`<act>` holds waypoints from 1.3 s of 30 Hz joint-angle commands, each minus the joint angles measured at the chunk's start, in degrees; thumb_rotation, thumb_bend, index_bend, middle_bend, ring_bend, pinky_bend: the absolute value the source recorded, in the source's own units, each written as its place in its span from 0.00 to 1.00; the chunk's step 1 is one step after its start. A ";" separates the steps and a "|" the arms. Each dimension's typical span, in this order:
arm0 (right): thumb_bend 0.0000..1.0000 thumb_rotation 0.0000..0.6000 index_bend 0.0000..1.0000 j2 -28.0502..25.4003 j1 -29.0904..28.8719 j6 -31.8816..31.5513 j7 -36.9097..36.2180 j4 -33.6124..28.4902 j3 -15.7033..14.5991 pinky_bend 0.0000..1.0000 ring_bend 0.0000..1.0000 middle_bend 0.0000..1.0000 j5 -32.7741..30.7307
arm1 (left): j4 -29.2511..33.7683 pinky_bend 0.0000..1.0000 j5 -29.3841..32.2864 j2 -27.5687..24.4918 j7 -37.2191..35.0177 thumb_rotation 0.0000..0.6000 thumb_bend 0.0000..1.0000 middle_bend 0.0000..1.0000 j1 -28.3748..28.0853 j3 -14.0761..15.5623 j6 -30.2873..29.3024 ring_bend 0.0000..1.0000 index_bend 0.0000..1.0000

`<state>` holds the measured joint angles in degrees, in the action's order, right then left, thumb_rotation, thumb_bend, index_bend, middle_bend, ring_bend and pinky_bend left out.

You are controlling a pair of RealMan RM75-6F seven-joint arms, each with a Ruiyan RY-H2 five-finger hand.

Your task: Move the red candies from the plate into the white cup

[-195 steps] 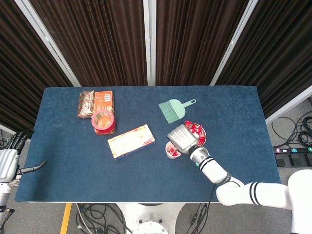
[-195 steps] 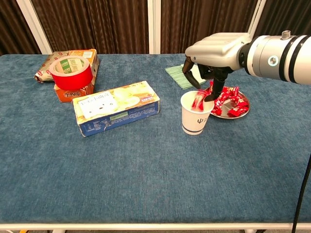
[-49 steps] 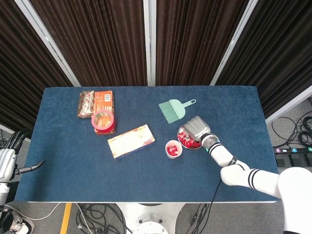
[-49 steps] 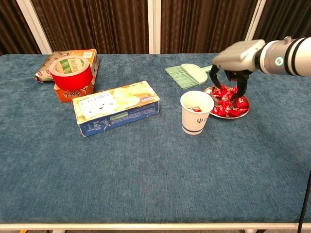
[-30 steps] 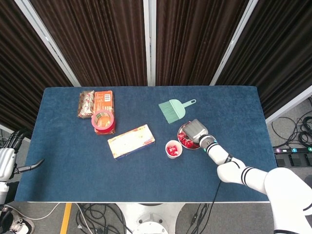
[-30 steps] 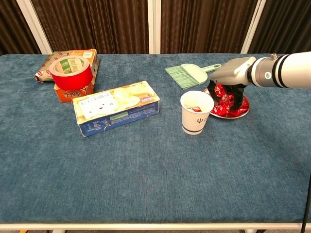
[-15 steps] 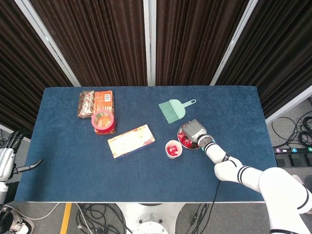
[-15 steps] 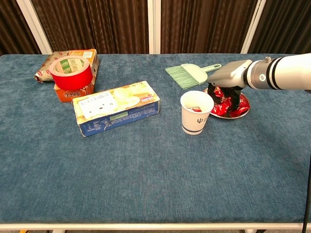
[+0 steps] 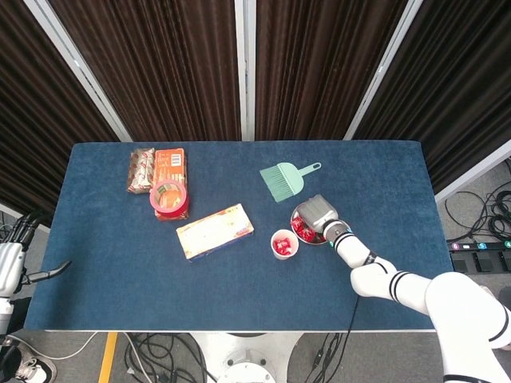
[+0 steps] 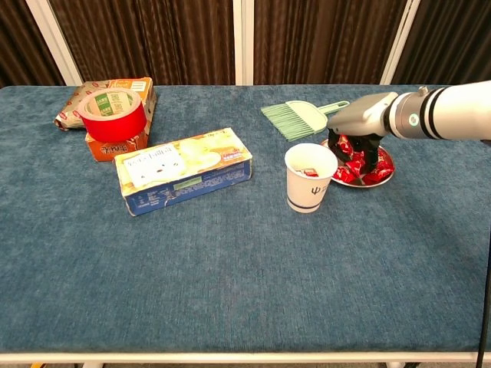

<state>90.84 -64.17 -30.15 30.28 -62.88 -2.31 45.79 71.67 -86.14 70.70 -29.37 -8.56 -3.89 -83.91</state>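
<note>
The right hand [image 10: 359,138] has been lowered onto the plate [image 10: 383,173] and its fingers are pushed down among the red candies [image 10: 354,164]. Whether a candy is held yet cannot be told. A new pick looks to be under way.

Some candies are already seen in the cup [image 10: 310,178], just beside the plate. The cup is stood upright, mouth up. The candies are piled every which way.

The left hand [image 9: 14,259] is kept off the table, fingers apart, nothing held.
</note>
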 commanded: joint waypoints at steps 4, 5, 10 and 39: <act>0.29 1.00 0.63 -6.52 0.55 -7.47 0.17 -10.06 2.46 1.00 1.00 1.00 2.65 | 0.35 0.20 -0.15 -0.01 0.19 0.40 0.10 0.16 -0.11 -0.07 -0.14 0.10 0.17; 0.29 1.00 0.63 -7.54 0.67 -8.56 0.32 -11.75 2.77 1.00 1.00 1.00 3.11 | 0.38 0.20 -0.18 0.00 0.26 0.40 0.10 0.16 -0.11 -0.06 -0.16 0.10 0.17; 0.29 1.00 0.63 -12.24 1.43 -13.66 1.49 -20.88 4.07 1.00 1.00 1.00 5.67 | 0.70 0.20 -0.41 -0.02 0.55 0.40 0.10 0.16 -0.13 -0.01 -0.36 0.10 0.17; 0.02 1.00 0.51 -12.57 1.53 -13.57 -0.09 -27.69 5.51 1.00 1.00 1.00 8.04 | 1.31 0.20 -0.78 -0.45 -0.01 0.39 0.09 0.16 0.21 0.08 -1.22 0.10 0.17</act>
<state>78.76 -62.96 -43.01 30.01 -90.80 3.13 53.76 72.97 -86.92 70.25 -29.38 -8.35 -3.81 -85.13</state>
